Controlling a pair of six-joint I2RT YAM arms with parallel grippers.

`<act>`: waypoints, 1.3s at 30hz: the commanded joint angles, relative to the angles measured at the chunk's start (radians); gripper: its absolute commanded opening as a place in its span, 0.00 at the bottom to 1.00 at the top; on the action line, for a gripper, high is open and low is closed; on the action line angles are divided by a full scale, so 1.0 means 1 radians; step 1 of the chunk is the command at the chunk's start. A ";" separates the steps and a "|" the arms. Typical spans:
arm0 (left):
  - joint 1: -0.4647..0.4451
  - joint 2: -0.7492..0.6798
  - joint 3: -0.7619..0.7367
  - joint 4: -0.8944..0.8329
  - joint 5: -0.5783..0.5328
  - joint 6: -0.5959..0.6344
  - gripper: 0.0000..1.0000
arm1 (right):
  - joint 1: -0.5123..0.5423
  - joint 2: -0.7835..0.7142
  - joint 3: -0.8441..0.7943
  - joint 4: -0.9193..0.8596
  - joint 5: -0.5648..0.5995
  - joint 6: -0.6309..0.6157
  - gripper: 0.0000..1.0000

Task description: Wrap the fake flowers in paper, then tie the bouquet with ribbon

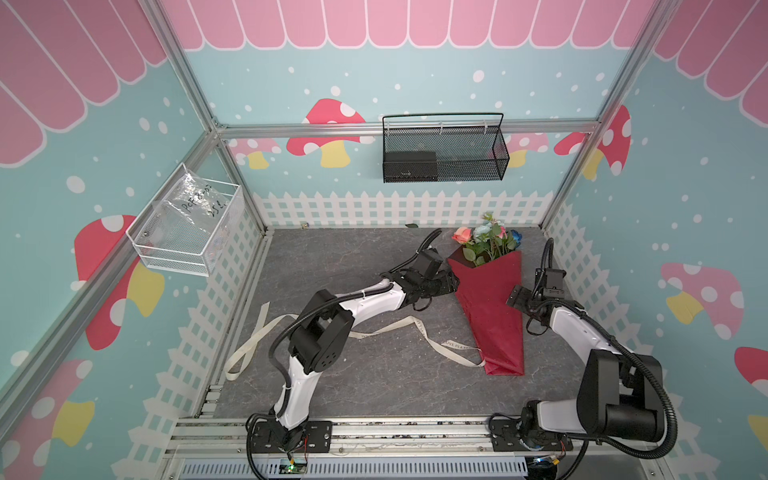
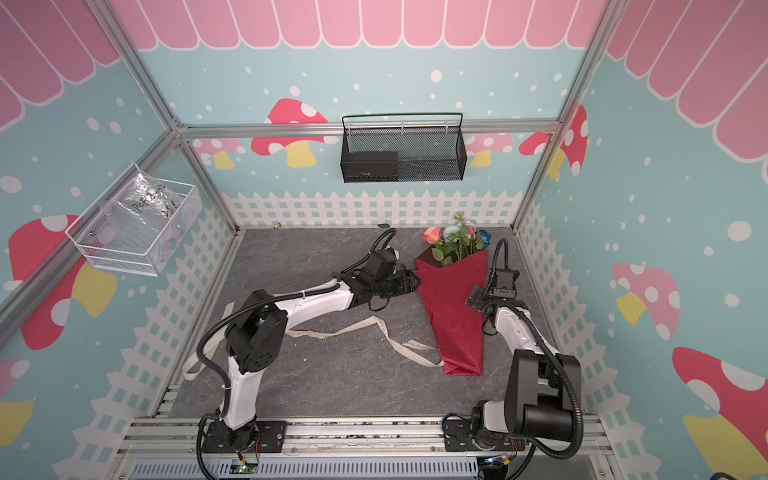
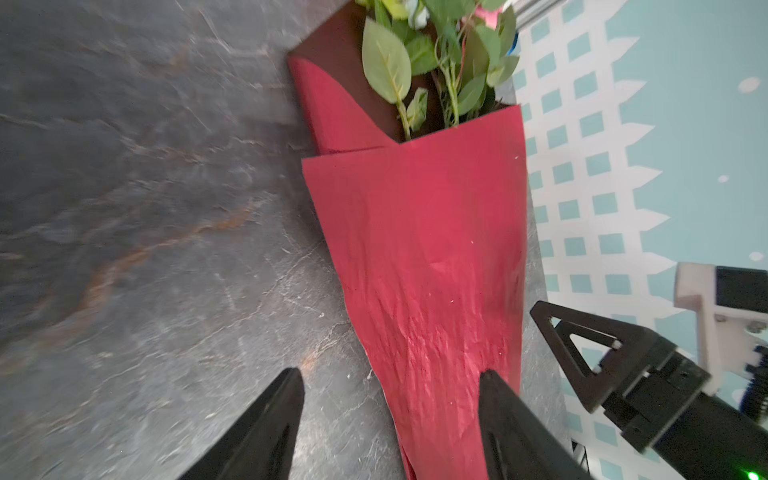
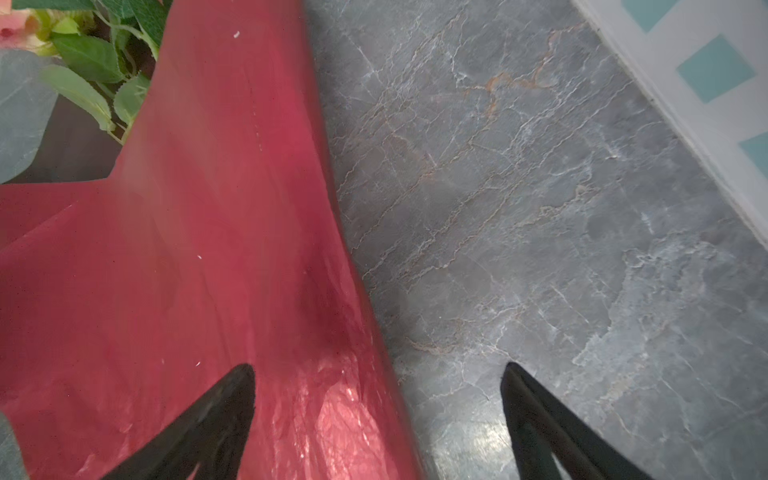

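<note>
Both top views are looking down from high over the bench (image 1: 353,386), while wrist cameras are peering closely past the left tool (image 3: 392,371) and right tool (image 4: 379,365) at shared wrapping paper (image 3: 424,249).

I have open counter (image 1: 357,386) in front of the bouquet (image 1: 494,307) and to its left, crossed only by the ribbon (image 1: 417,328) looping through the middle. On the bouquet's right, the lane to the side wall (image 1: 569,241) is narrow. My right claw (image 1: 515,297) fills it, jaws apart over the paper's edge. My left claw (image 1: 454,284) crowds the opposite edge, also spread. Behind the flowers there is little room before the back wall (image 1: 395,208).
</note>
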 commanded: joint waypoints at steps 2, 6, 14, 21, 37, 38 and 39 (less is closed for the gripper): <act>-0.019 0.106 0.130 -0.036 0.052 -0.010 0.65 | -0.026 0.042 -0.018 0.063 -0.119 -0.050 0.95; -0.022 0.200 0.220 -0.062 0.076 -0.023 0.57 | -0.050 0.104 -0.014 0.101 -0.221 -0.084 0.95; -0.036 0.343 0.354 -0.074 0.132 -0.051 0.27 | -0.048 0.207 0.010 0.146 -0.417 -0.136 0.93; -0.045 0.381 0.379 -0.130 0.117 -0.079 0.18 | -0.039 0.248 0.024 0.109 -0.444 -0.170 0.92; -0.039 0.082 0.122 -0.150 -0.064 -0.045 0.62 | -0.039 0.211 0.065 0.047 -0.353 -0.179 0.92; -0.036 0.095 0.130 -0.152 -0.056 -0.049 0.66 | -0.040 0.214 0.064 0.047 -0.358 -0.180 0.92; -0.032 0.113 0.144 -0.153 -0.037 -0.052 0.68 | -0.039 0.219 0.064 0.047 -0.359 -0.182 0.92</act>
